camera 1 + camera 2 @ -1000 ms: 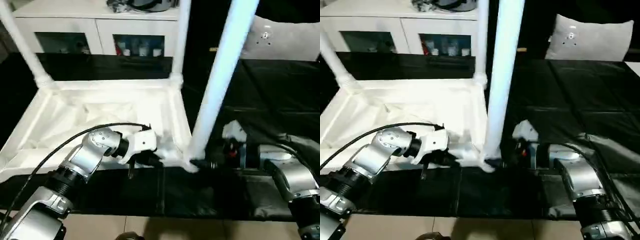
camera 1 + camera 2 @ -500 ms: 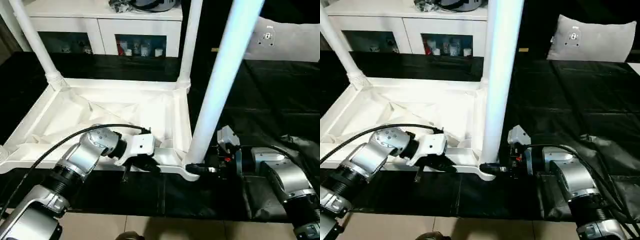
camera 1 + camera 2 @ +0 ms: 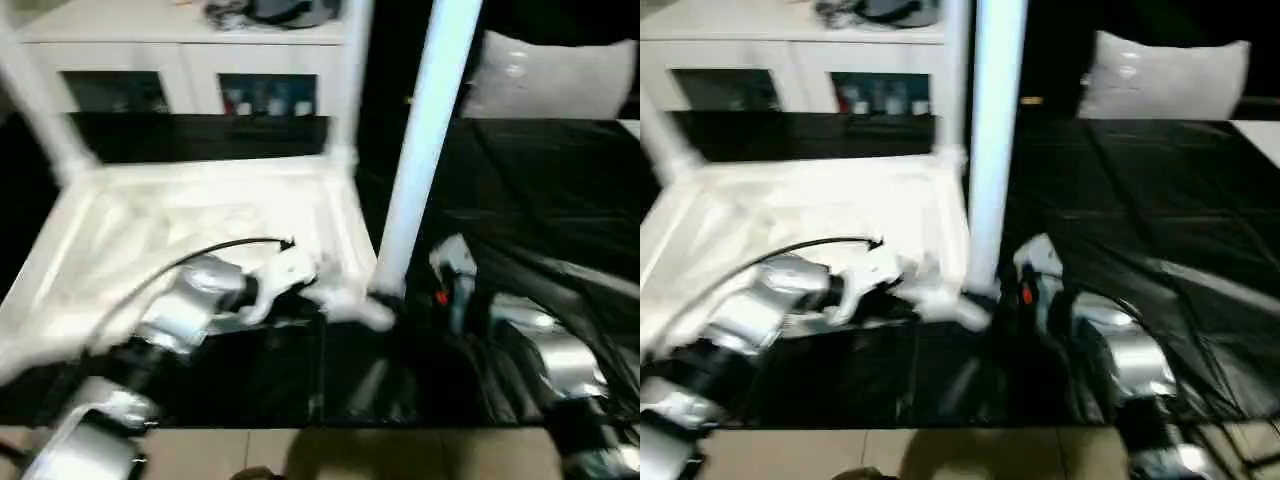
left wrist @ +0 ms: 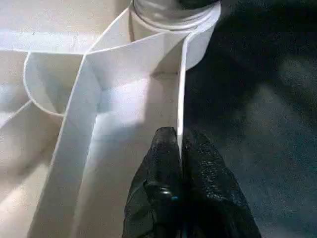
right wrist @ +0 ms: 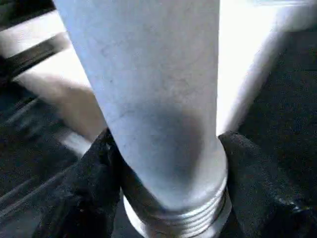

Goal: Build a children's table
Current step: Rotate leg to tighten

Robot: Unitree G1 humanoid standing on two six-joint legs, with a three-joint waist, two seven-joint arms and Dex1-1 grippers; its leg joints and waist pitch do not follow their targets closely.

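The left gripper (image 4: 179, 148) is pinching the upturned white top's (image 3: 190, 215) thin rim between its jaws to steady it on the tabletop (image 3: 540, 190), while the right gripper's (image 5: 166, 188) jaws are hugging the leg (image 5: 148, 94) just above its threaded end, probably to seat it in the corner socket (image 4: 173, 15).

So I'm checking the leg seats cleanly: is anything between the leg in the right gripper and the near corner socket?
Nothing visible. The right gripper holds the leg by its threaded end, upright right at the corner socket. The left gripper pinches the tabletop's rim beside it.

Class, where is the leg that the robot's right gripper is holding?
The leg stands upright at the tabletop's near right corner, the right gripper closed round its base.
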